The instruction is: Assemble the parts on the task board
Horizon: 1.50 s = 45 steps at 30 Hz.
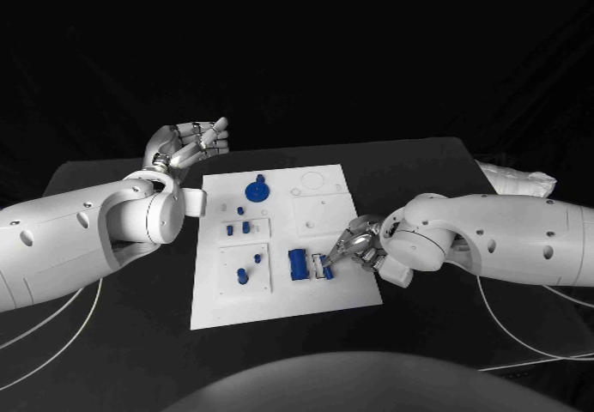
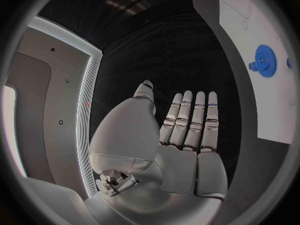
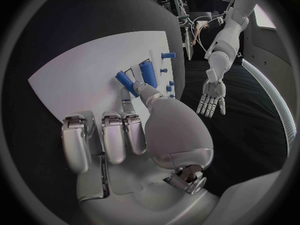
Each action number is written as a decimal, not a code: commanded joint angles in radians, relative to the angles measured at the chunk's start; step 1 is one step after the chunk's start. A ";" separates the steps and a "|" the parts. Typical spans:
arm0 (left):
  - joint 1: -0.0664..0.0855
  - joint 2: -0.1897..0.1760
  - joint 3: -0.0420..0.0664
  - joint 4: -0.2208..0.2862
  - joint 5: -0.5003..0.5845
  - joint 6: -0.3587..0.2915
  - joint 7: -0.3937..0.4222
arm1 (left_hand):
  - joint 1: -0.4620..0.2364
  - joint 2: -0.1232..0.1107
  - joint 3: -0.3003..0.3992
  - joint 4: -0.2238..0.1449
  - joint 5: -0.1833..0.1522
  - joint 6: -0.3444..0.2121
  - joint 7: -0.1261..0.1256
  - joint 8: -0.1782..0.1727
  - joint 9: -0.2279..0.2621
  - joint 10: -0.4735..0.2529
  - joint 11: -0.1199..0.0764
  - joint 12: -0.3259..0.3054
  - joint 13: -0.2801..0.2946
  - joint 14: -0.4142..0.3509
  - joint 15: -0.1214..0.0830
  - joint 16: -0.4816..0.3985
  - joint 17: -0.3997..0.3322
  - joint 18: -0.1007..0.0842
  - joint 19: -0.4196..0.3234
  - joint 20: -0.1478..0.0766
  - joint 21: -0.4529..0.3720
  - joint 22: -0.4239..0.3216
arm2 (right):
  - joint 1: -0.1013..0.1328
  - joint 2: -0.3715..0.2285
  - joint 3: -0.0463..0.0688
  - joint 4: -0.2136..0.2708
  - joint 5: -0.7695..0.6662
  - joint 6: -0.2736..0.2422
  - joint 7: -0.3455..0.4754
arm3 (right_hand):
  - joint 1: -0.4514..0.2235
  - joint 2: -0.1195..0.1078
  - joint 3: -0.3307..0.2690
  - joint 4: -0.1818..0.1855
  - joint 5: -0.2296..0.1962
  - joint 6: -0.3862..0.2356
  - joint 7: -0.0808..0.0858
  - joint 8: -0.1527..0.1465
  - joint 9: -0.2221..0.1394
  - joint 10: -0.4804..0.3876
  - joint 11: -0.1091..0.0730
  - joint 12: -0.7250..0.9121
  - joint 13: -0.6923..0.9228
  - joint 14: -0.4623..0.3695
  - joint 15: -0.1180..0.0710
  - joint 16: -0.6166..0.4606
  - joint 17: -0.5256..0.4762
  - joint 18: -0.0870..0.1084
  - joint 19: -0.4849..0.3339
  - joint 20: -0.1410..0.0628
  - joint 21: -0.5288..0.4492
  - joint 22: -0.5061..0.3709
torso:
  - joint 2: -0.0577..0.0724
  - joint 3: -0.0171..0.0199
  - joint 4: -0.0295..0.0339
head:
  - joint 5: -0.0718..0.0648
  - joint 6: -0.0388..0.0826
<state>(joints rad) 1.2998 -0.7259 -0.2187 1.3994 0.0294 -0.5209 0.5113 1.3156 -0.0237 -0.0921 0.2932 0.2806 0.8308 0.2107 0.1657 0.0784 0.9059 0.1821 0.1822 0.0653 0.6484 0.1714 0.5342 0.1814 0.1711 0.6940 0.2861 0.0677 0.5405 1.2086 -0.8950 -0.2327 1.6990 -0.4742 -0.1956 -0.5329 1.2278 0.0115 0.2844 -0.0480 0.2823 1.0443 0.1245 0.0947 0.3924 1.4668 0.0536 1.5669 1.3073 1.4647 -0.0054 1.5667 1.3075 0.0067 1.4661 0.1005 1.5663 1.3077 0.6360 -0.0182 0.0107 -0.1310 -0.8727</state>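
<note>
Black bench carries the white task board [image 1: 279,300], where a blue gear [image 1: 257,190] and several pegs look seated, while the right robot hand [image 1: 350,249] pinches a blue cylinder [image 1: 325,266] beside another, and the left robot hand [image 1: 188,144] hovers open, so assembly seems partway.

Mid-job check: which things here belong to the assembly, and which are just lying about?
Job:
- task board
- blue gear
- blue blocks
- small blue pegs
- right hand, fingertips at the blocks
- left hand, off the board

Lying about:
- crumpled white material behind the right arm
- white cables
</note>
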 commanded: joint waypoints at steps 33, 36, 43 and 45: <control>0.001 0.004 0.001 0.001 -0.007 0.016 0.002 | 0.002 0.007 -0.005 -0.001 0.003 -0.009 0.012 0.005 -0.002 -0.007 0.001 0.006 -0.001 -0.004 0.000 0.004 -0.002 0.004 -0.003 0.002 -0.003 -0.002 | -0.001 0.022 0.000 -0.013 -0.001 0.016 -0.020 | -0.049 -0.013 -0.053 0.048 -0.099 -0.012 0.014 -0.028 -0.040 0.104 0.016 0.004 0.264 0.106 0.012 0.004 0.263 -0.007 0.105 0.015 0.004 0.263 | 0.000 0.0000 -0.0001 | 0.001 0.000; 0.001 0.004 0.001 0.002 -0.007 0.016 0.002 | 0.002 0.007 -0.005 -0.001 0.003 -0.009 0.012 0.005 -0.002 -0.007 0.001 0.006 -0.001 -0.004 0.000 0.004 -0.002 0.004 -0.003 0.002 -0.003 -0.002 | -0.001 0.022 0.000 -0.012 -0.002 0.013 -0.025 | -0.052 -0.009 -0.058 0.055 -0.113 -0.011 0.014 -0.027 -0.043 0.104 0.016 0.004 0.264 0.106 0.012 0.004 0.263 -0.007 0.105 0.016 0.004 0.263 | 0.000 0.0000 -0.0004 | 0.002 0.000; 0.001 0.003 0.001 0.002 -0.007 0.015 0.002 | 0.002 0.007 -0.005 -0.001 0.003 -0.009 0.012 0.005 -0.002 -0.007 0.001 0.006 -0.001 -0.004 0.000 0.004 -0.002 0.004 -0.003 0.002 -0.003 -0.002 | -0.002 0.024 0.000 -0.011 -0.006 0.002 -0.037 | -0.061 0.003 -0.068 0.073 -0.127 0.010 0.007 -0.019 -0.046 0.104 0.010 0.004 0.264 0.106 0.009 0.004 0.263 -0.007 0.105 0.015 0.004 0.263 | 0.000 -0.0004 -0.0001 | 0.002 0.000; 0.001 0.003 0.001 0.003 -0.007 0.015 0.002 | 0.002 0.007 -0.005 -0.001 0.003 -0.009 0.012 0.005 -0.002 -0.007 0.001 0.006 -0.001 -0.004 0.000 0.004 -0.002 0.004 -0.003 0.002 -0.003 -0.002 | -0.002 0.025 0.000 -0.010 -0.010 0.001 -0.042 | -0.063 0.003 -0.070 0.075 -0.128 0.011 0.006 -0.020 -0.046 0.104 0.010 0.004 0.264 0.106 0.008 0.004 0.263 -0.007 0.105 0.015 0.004 0.263 | 0.000 -0.0003 0.0001 | 0.001 0.000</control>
<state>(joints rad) 1.2999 -0.7241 -0.2187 1.3995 0.0282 -0.5200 0.5069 1.3156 -0.0237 -0.0920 0.2933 0.2806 0.8308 0.2107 0.1657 0.0784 0.9059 0.1821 0.1822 0.0653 0.6484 0.1714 0.5342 0.1806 0.1712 0.6940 0.2861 0.0677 0.5397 1.2088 -0.8725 -0.2319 1.6863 -0.4740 -0.1971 -0.5561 1.1740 0.0155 0.2140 0.0223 0.1569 1.0479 0.1317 0.0692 0.3477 1.4662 0.0604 1.5669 1.3078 1.4647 0.0018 1.5667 1.3077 0.0066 1.4661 0.1076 1.5663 1.3073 0.6359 -0.0185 0.0105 -0.1293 -0.8726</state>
